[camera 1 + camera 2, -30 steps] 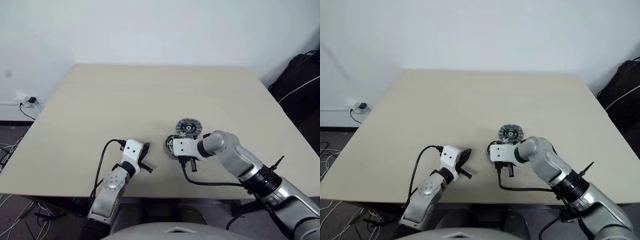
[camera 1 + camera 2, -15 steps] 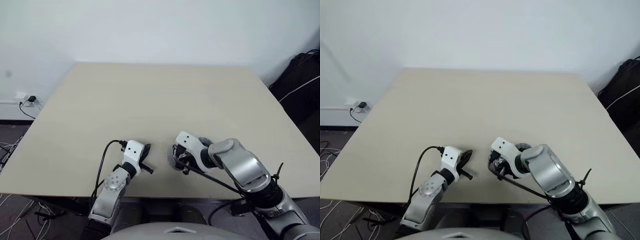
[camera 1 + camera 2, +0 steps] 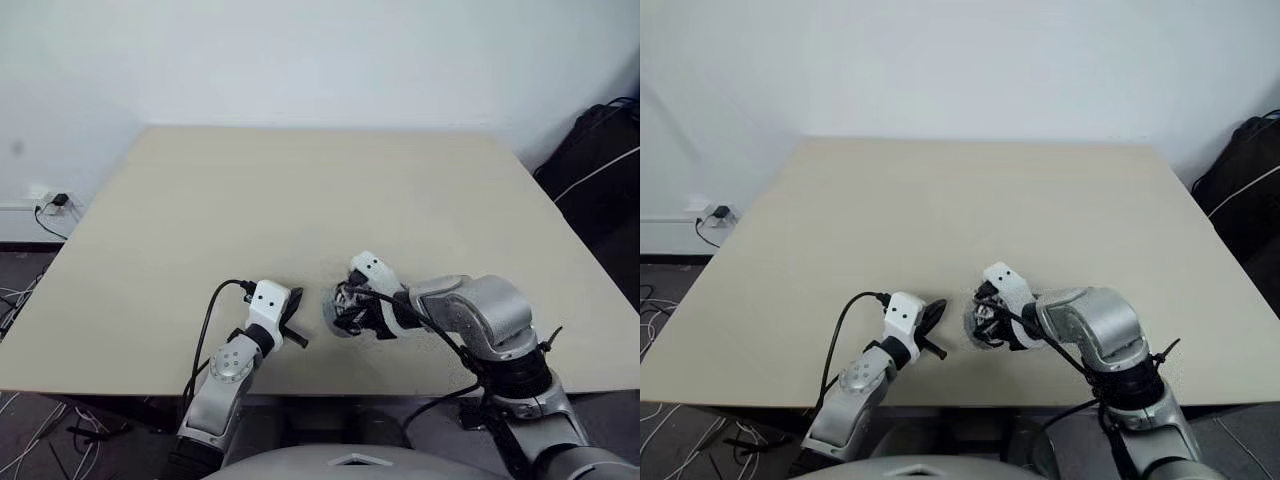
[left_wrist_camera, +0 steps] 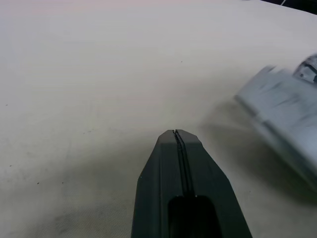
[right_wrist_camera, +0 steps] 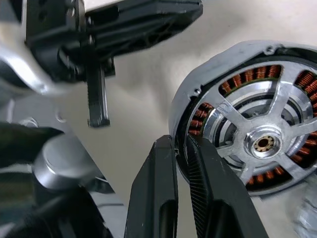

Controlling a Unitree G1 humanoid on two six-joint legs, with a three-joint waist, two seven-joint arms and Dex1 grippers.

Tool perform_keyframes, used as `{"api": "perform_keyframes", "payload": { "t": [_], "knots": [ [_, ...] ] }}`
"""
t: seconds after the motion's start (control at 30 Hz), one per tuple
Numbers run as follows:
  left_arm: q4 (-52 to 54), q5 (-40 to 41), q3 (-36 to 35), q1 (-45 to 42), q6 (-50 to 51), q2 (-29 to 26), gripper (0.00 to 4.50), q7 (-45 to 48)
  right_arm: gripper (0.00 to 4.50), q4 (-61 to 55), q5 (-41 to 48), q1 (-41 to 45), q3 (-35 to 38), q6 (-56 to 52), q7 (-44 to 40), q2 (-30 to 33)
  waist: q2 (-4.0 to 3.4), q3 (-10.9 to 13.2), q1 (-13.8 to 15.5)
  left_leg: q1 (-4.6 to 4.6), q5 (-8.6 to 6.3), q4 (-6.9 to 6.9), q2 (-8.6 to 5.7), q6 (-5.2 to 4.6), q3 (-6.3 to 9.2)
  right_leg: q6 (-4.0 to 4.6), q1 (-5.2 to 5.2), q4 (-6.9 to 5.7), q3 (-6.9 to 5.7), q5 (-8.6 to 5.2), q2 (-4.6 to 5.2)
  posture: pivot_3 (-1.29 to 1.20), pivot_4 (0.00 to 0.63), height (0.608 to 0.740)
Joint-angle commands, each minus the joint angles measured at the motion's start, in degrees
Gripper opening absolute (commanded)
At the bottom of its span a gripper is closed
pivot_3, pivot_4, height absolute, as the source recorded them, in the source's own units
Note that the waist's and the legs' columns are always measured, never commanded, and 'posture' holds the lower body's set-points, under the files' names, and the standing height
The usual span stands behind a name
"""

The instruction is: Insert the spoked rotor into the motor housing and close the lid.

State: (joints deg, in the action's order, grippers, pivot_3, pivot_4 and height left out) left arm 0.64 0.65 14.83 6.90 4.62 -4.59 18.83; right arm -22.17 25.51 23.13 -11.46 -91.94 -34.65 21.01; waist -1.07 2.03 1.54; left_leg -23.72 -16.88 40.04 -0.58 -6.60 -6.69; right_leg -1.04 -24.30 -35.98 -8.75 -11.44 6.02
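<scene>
- Now the right claw is clamping its two fingers on the rim of the housing, one finger outside the rim and one just inside it, beside the copper windings.
- The rotor is sitting in the housing just past the claw's tips, its spokes lying over the windings. The housing is hanging tilted from those tips and appears to be off the table.
- Slipping is probably the main risk. The claw is pinching a thin edge far from the centre, so the weight is likely turning the housing in the grip, and it could swing or drop.
- If the housing is tipping further, the rotor could be sliding out. How deep it is seated cannot be told.
- The inner finger is lying close to the windings, so a shift in the grip could be scraping them.
- The windings are lying bare, so the lid is not on yet and that step is waiting.
- The left claw is resting on the table just beside the right claw's tips, fingers pressed together and holding nothing. It is the nearest thing standing in the way, and a swing of the housing towards it could be knocking the two together.
- A black bag and some cables are lying off the table, well apart from both claws and blocking nothing.
</scene>
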Motion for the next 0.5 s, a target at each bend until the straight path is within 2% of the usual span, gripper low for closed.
{"api": "perform_keyframes", "payload": {
  "t": [0.03, 0.2, 0.4, 0.47, 0.5],
  "knots": [
    [1.3, 0.5, 0.2, -0.3, -0.4, 0.4, 0.0, 0.1, 0.05, 2.5, 4.7, 1.5, 1.5, -0.6, 6.8, -1.5, 0.0, 0.0, 0.0, 0.0, 0.0, 0.0, 0.0, 0.0, 0.0, 0.0, 0.0, 0.0, 0.0, 0.0, 0.0, 0.0, 0.0, 0.74],
    [1.4, 0.4, 0.2, -0.3, -0.3, 0.3, 0.0, 0.1, 0.05, 7.0, 5.4, 1.6, 0.7, -0.6, 14.9, -4.7, -0.1, -0.1, 0.0, 0.01, 0.01, 0.0, 0.0, 0.01, -0.02, 0.0, 0.02, -0.01, 0.0, 0.0, 0.0, 0.0, 0.0, 0.74],
    [1.7, 0.4, 0.2, -0.3, -0.1, 0.0, 0.0, 0.3, 0.05, 10.7, 3.9, 2.2, 2.1, -0.6, 19.4, -9.0, -0.21, -0.4, -0.1, 0.08, 0.08, 0.0, 0.0, 0.13, -0.14, -0.1, 0.07, 0.0, 0.09, 0.05, -0.01, 0.0, 0.0, 0.74],
    [1.8, 0.5, 0.1, -0.3, -0.1, -0.2, 0.0, 0.4, 0.77, 11.6, 3.3, 2.4, 2.7, -0.6, 20.0, -10.4, -0.23, -0.5, -0.3, 0.14, 0.12, 0.0, 0.0, 0.2, -0.15, -0.3, 0.12, 0.0, 0.12, -0.02, -0.01, 0.0, 0.0, 0.74],
    [1.9, 0.5, 0.0, -0.3, -0.1, -0.3, 0.0, 0.4, 0.98, 11.9, 3.0, 2.5, 3.0, -0.6, 20.3, -11.0, -0.24, -0.5, -0.3, 0.14, 0.15, 0.0, 0.0, 0.25, -0.15, -0.35, 0.12, 0.0, 0.12, 0.0, -0.01, 0.0, 0.0, 0.74]
  ]
}}
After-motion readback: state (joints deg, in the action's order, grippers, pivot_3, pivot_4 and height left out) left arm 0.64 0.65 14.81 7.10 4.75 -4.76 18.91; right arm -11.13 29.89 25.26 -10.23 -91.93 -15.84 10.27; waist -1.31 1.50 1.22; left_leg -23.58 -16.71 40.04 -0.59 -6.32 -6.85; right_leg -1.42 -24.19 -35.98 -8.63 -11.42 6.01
